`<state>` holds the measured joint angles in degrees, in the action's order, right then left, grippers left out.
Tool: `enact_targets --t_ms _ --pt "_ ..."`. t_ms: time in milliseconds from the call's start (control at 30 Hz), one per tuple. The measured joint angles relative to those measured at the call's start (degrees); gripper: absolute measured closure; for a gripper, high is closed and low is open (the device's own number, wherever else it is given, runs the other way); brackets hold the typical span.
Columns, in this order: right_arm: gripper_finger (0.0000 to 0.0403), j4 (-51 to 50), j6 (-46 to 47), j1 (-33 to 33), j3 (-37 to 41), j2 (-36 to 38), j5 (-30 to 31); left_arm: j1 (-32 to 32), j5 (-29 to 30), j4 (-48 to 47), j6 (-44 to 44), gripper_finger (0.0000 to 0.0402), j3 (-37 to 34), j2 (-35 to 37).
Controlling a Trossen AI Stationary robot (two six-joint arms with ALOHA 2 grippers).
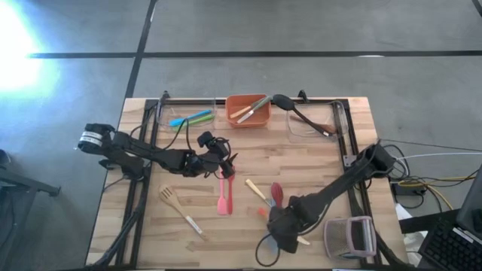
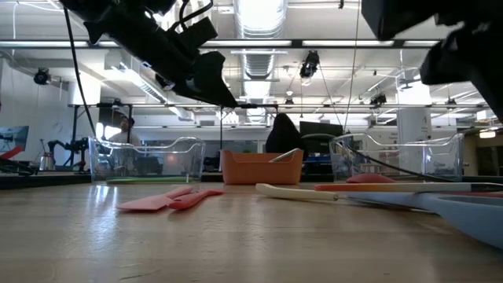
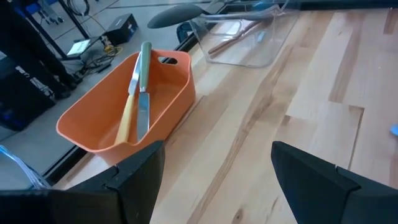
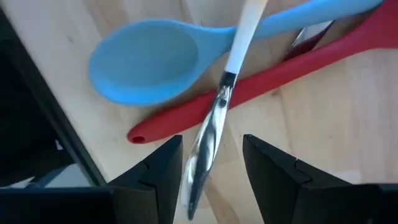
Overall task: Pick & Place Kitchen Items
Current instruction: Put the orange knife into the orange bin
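My right gripper [image 4: 211, 163] points down, open, over a heap of utensils near the table's front right [image 1: 282, 226]. Its fingers stand on either side of the metal end [image 4: 208, 146] of a white-handled utensil, apart from it. That utensil lies across a red utensil's handle [image 4: 261, 84] and a blue spoon [image 4: 149, 65]. My left gripper [image 3: 214, 177] hangs open and empty above the table's middle [image 1: 226, 162]. Two pink spatulas [image 1: 224, 196], a wooden fork [image 1: 181, 211] and a red spoon [image 1: 276, 194] lie flat on the table.
An orange bin [image 1: 248, 111] with a few utensils stands at the far edge, between a clear bin [image 1: 184, 117] with blue and green utensils and another clear bin [image 1: 312, 124] with a black spoon. A wire basket [image 1: 350, 237] sits at the front right corner.
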<state>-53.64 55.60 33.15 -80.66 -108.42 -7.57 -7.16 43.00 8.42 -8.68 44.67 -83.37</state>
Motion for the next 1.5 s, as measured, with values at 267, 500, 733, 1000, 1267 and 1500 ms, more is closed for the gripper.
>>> enact_targets --t_ms 267,500,733,1000,1267,1500 --pt "0.0223 0.71 -0.38 0.0 0.07 -4.03 -5.93 0.27 0.02 0.76 0.77 0.0106 0.01 0.0" --pt "0.0219 1.55 -1.02 0.22 0.34 -6.77 -7.06 0.31 0.02 0.56 0.8 0.0106 0.01 0.0" --pt "0.0226 1.77 0.75 0.42 3.37 -6.9 -6.1 0.31 0.04 0.55 0.8 0.0106 -0.01 0.0" --pt "0.0241 2.96 2.73 0.7 6.05 -6.49 -5.99 0.28 0.05 0.55 0.8 0.0106 0.0 0.0" --pt "0.0331 2.77 2.51 0.68 6.21 -6.53 -5.79 0.28 0.07 0.55 0.8 0.0106 0.01 0.0" --pt "0.0337 2.86 1.78 0.68 6.24 -6.55 -5.82 0.24 0.07 0.55 0.8 0.0106 0.01 0.0"
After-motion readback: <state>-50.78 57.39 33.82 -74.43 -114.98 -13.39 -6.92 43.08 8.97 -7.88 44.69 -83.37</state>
